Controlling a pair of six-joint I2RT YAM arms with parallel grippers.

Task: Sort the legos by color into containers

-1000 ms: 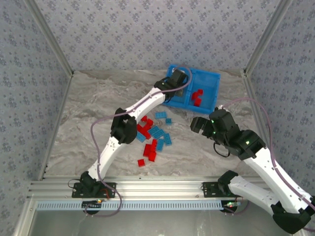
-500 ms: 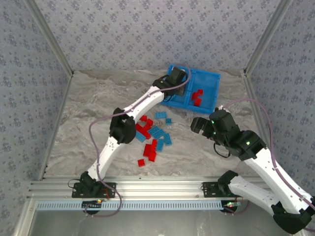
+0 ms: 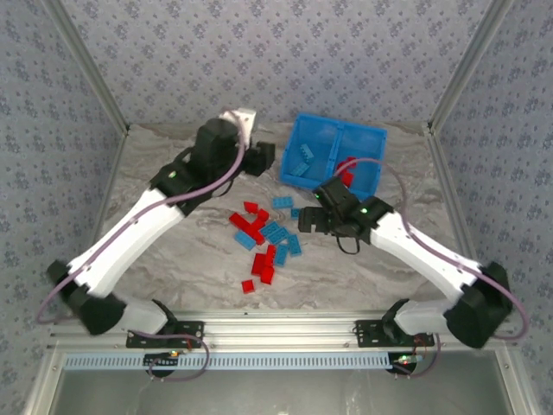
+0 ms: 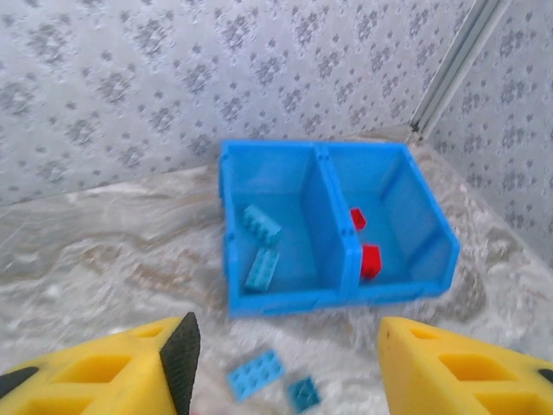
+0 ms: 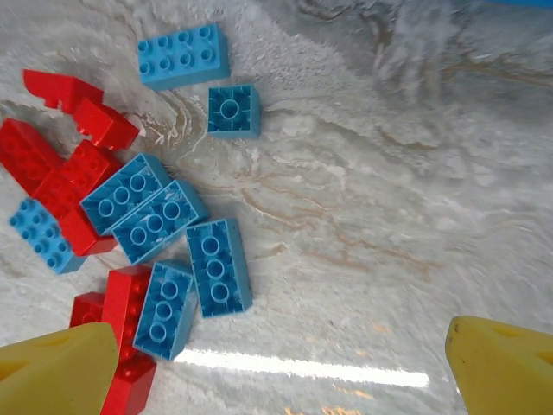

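Observation:
The blue bin point(image 3: 373, 164) stands at the back of the table, right of centre. Its left compartment holds two light blue legos point(image 4: 261, 226); its right compartment holds two red legos point(image 4: 370, 259). A loose pile of red and blue legos point(image 3: 263, 238) lies mid-table. My left gripper point(image 3: 264, 156) hovers left of the bin, open and empty, its yellow fingers point(image 4: 164, 363) wide apart above two blue bricks point(image 4: 255, 373). My right gripper point(image 3: 308, 221) hangs open over the pile's right edge, with a blue brick point(image 5: 219, 266) just left of the gap between its fingers point(image 5: 52, 372).
Wallpapered walls close the table on three sides, with metal posts point(image 3: 458, 78) at the back corners. An aluminium rail point(image 3: 276, 328) with both arm bases runs along the near edge. Bare marble-patterned tabletop point(image 5: 389, 216) lies right of the pile.
My left arm has pulled back out of the bin's left compartment to the left and its jaws have opened. My right arm has swung left to the pile.

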